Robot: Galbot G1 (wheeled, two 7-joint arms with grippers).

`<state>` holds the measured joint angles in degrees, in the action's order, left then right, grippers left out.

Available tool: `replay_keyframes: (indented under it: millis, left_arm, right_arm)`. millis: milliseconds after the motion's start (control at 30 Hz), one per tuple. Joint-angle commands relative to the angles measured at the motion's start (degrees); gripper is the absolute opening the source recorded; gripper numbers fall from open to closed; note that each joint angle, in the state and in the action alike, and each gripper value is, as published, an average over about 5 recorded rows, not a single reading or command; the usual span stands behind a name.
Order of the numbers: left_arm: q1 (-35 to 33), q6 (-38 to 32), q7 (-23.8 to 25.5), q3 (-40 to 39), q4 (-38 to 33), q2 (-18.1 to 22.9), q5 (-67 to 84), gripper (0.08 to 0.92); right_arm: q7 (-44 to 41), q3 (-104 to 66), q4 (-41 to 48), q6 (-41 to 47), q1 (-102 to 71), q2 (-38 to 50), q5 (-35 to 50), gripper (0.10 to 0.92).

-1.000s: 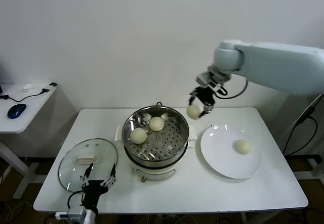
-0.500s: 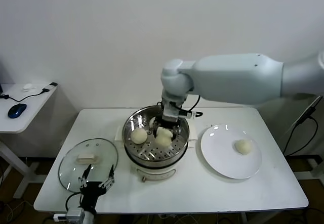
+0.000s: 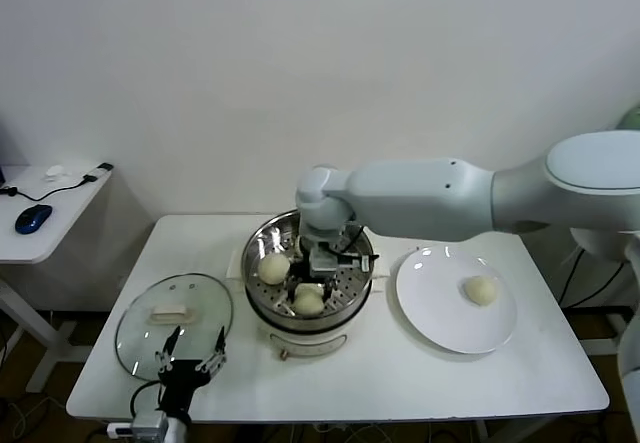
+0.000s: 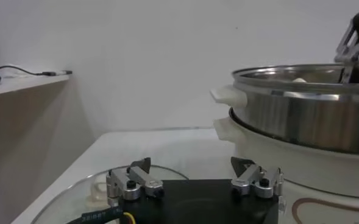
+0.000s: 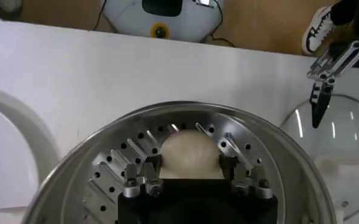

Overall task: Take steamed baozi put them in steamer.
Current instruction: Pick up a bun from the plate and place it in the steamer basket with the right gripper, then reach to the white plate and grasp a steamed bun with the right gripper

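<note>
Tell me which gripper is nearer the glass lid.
Left. The left gripper hovers at the glass lid's near edge; the right gripper is inside the steamer, around a baozi.

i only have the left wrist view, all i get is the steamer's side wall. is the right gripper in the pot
Observer: Yes. In the head view the right gripper is down inside the steamer, over the near part of its tray.
Operator: holding anything
Observer: The right wrist view shows its fingers against both sides of the front baozi, which sits on the perforated tray.
Operator: anything on the plate
Observer: One plate baozi lies on the white plate, on the robot's right of the steamer.
</note>
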<state>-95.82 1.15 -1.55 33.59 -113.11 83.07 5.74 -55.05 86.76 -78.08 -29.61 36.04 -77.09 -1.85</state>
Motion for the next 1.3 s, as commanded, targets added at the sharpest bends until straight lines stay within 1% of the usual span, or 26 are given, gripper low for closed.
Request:
replay_keyframes:
  millis: [33,167,267,333,467,567,700,800,867,1000,1133,1300]
  left_arm:
    - [0.0,-0.02,-0.01,-0.01,0.05,0.04,0.02,0.823]
    - [0.03,-0.03,-0.01,-0.05,0.01,0.05,0.03,0.823]
    - [0.05,-0.04,0.02,-0.06,-0.09,0.0,0.0,0.823]
    - [0.07,-0.03,0.05,-0.08,-0.19,-0.03,0.0,0.823]
    - [0.15,-0.1,0.11,-0.2,-0.23,-0.06,-0.04,0.823]
    - [0.19,-0.27,0.13,-0.32,-0.14,-0.06,-0.09,0.823]
    - [0.22,-0.4,0.17,-0.5,-0.18,-0.15,-0.13,0.823]
    - [0.46,-0.39,0.2,-0.56,-0.08,-0.34,0.06,0.823]
    - [0.73,-0.39,0.23,-0.57,0.09,-0.48,0.2,0.823]
    - [1.25,-0.27,0.4,-0.44,0.27,-0.52,0.38,0.823]
    - [1.24,-0.12,0.5,-0.36,0.16,-0.32,0.35,0.823]
    - [0.55,-0.09,0.58,-0.31,-0.01,-0.04,-0.12,0.823]
  right_arm:
    - [1.56,-0.67,1.95,-1.74,-1.72,-1.38,-0.78,0.67]
    - [-2.42,-0.13,1.9,-3.13,3.71,-0.35,5.32,0.768]
    - [-4.69,1.1,2.69,-3.9,8.76,1.13,10.6,0.813]
    - [-5.46,2.28,3.96,-4.15,11.49,2.58,13.94,0.819]
    - [-7.2,6.21,9.35,-3.8,16.86,7.51,21.45,0.822]
    - [-9.23,12.01,12.93,1.33,21.29,13.75,27.91,0.823]
    - [-12.81,19.36,13.69,12.96,24.91,23.34,33.59,0.823]
    - [-13.26,22.53,12.47,19.24,23.83,30.66,33.55,0.823]
    - [-11.94,22.69,11.85,22.74,20.64,34.63,32.56,0.823]
    - [-8.74,17.12,12.94,29.54,9.85,40.22,30.49,0.823]
    - [-6.8,7.14,16.93,32.11,-2.74,40.99,26.32,0.823]
    - [-5.73,-1.79,22.8,32.21,-12.57,37.9,22.22,0.823]
